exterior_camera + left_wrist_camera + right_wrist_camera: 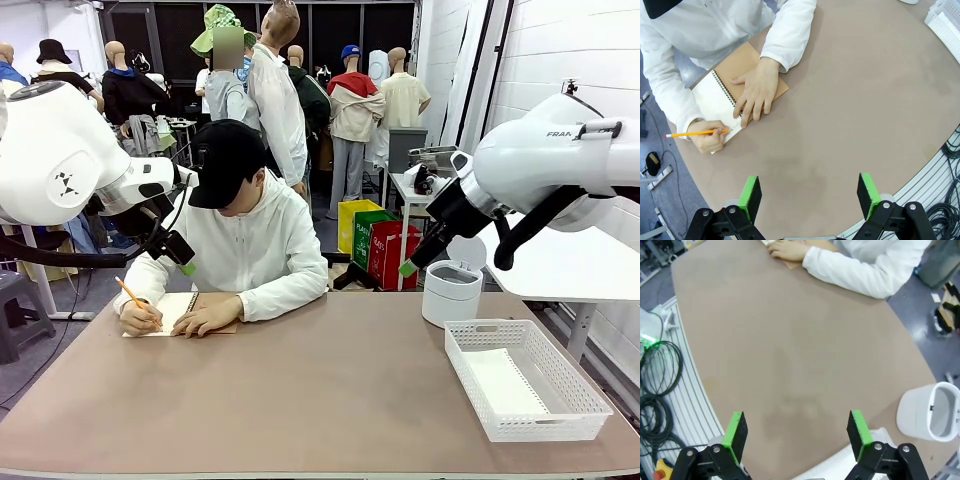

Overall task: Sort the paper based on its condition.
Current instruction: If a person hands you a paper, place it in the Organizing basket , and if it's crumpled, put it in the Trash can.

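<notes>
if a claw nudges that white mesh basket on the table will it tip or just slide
Probably slide: the basket is shallow and wide, sitting flat on the table, so tipping seems unlikely. Its thin open mesh walls suggest light plastic, so even a soft push may move it. The flat sheet inside looks to add little weight and might shift.

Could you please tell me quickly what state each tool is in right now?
Left tool: open, holding nothing.
Right tool: open, holding nothing.
</notes>
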